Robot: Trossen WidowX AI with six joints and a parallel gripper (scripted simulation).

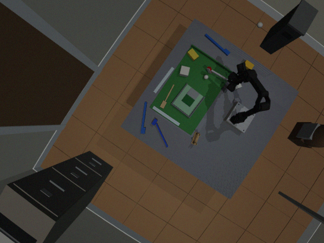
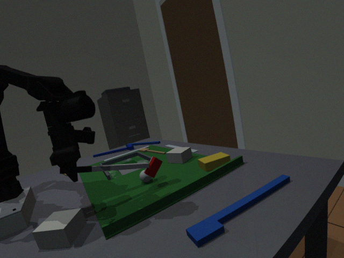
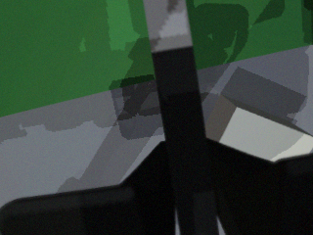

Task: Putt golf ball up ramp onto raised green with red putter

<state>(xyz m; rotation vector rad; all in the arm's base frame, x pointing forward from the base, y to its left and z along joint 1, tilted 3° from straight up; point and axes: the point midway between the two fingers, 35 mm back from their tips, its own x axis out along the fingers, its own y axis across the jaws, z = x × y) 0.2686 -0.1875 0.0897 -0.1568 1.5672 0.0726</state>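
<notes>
The red putter's head [image 1: 209, 69] [image 2: 154, 166] is tilted, low over the turf, just beside the white golf ball [image 1: 206, 77] [image 2: 144, 176], on the side away from the raised green [image 1: 189, 110]. Whether they touch cannot be told. The putter's grey shaft [image 1: 219, 74] [image 2: 124, 166] [image 3: 168, 24] runs to its black grip [image 3: 178, 98]. My gripper [image 1: 228, 81] [image 2: 74, 170] [image 3: 181, 146] is shut on that grip, above the near edge of the turf. The ball rests on the green turf. A grey ramp patch [image 1: 193, 94] leads onto the raised green.
A white block [image 1: 184, 71] [image 2: 179, 155] and a yellow block [image 1: 193, 54] [image 2: 214, 161] sit on the turf. Another white block [image 2: 59, 229] [image 3: 261, 132] is near my base. A blue club [image 1: 217, 44] [image 2: 238, 206] lies outside the turf's raised edge [image 2: 177, 196]. A tan club [image 1: 168, 97] lies beyond the raised green.
</notes>
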